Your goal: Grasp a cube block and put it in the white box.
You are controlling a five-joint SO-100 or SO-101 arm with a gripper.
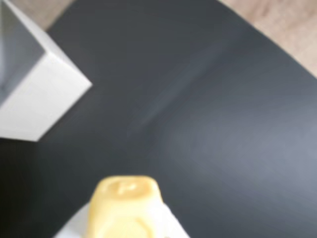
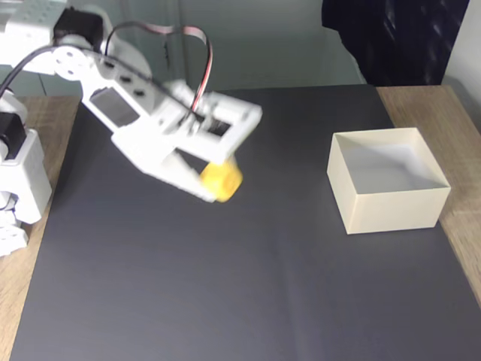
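Black mat over a wooden table, arm carrying its load
I see the gripper [image 2: 218, 183] closed on the cube block [image 2: 220, 181], lifted above the mat [image 2: 225, 286]; the white box [image 2: 391, 207] sits well apart to the right in the fixed view

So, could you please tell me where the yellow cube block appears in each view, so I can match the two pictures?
Wrist view: the cube block sits at the bottom edge, left of centre, close to the camera.
Fixed view: the cube block is left of centre, held in the gripper above the black mat.
Shared landmark: the white box, upper left in the wrist view, right side in the fixed view.
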